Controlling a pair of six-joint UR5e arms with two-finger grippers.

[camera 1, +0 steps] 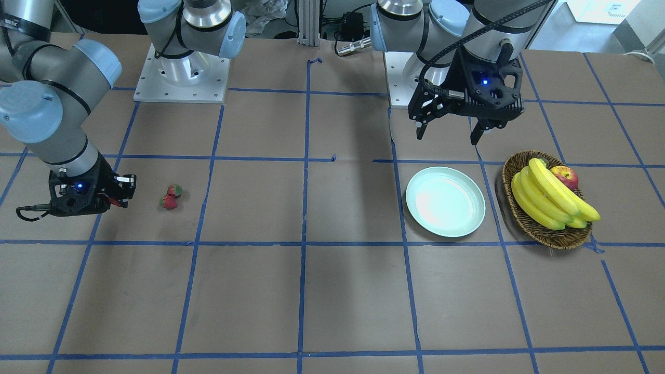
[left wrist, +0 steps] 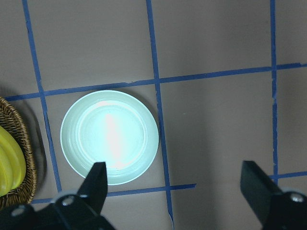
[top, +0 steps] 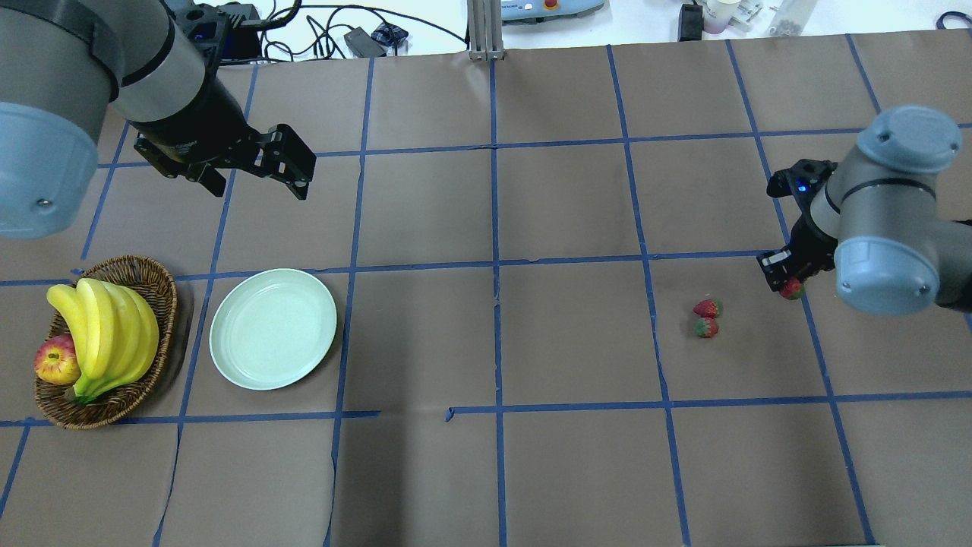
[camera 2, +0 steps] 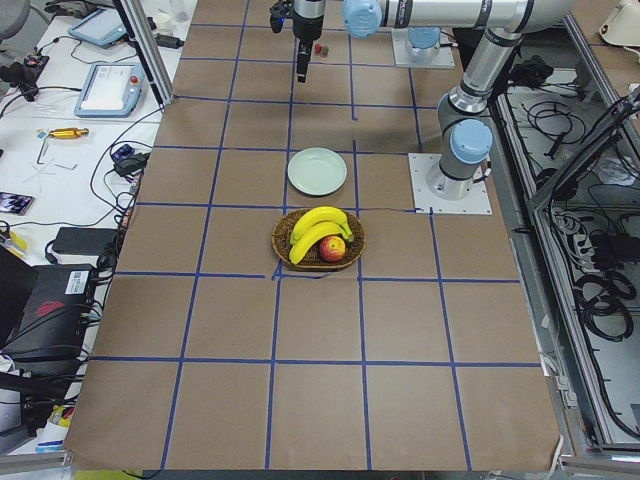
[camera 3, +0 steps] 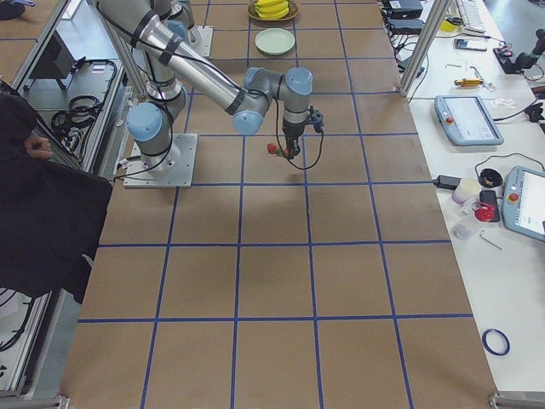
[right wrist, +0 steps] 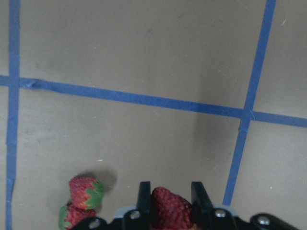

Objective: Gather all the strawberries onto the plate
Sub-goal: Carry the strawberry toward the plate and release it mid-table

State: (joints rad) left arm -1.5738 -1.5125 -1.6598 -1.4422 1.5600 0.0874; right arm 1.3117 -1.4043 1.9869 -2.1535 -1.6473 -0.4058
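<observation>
My right gripper is shut on one strawberry and holds it above the table; it also shows in the overhead view and the front view. Two more strawberries lie touching each other on the table beside it, also seen in the front view and the right wrist view. The pale mint-green plate lies empty far across the table, also in the front view and the left wrist view. My left gripper hangs open and empty above and behind the plate.
A brown wicker basket with bananas and an apple stands right beside the plate, on its outer side. Blue tape lines grid the brown table. Robot bases stand at the robot's edge.
</observation>
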